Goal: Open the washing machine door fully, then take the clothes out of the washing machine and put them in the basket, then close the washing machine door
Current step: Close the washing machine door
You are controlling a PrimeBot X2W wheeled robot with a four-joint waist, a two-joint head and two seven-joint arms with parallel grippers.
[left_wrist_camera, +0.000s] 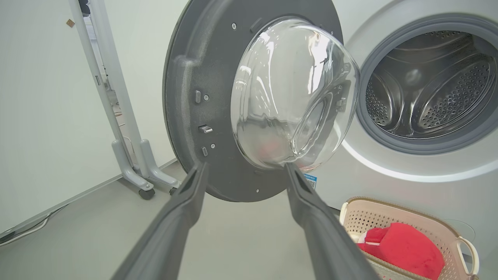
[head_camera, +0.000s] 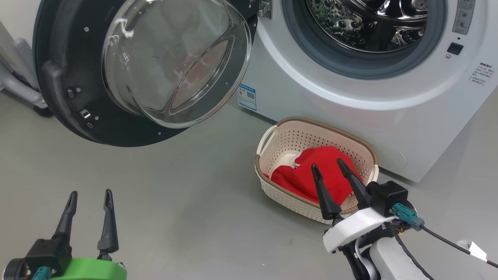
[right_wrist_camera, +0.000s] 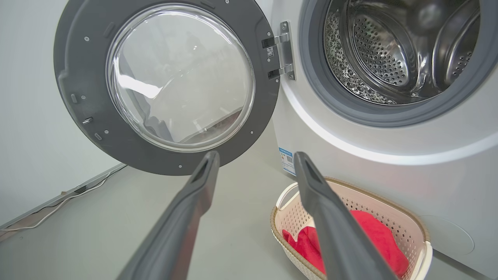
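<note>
Noting washing machine door (head_camera: 155, 66) swung wide, left of washing machine (head_camera: 350, 112). Noting clothes (head_camera: 293, 181) heaped in basket (head_camera: 295, 121), on the floor (head_camera: 175, 194) against the machine's front.

Finding left pincer (head_camera: 90, 192) apart and empty, low over open floor. Finding right pincer (head_camera: 326, 163) apart and empty too, above basket's near rim.

Judging door closing as the remaining step.

Risks:
- pushing on the bulging glass rather than the black rim, and slipping off
- knocking the basket with the right arm
- leaving the latch uncaught through a weak push

Cannot see the near bottom of drum (head_camera: 365, 23) behind the grey ring, so cannot rule out a leftover garment. Cannot read the blue label.
</note>
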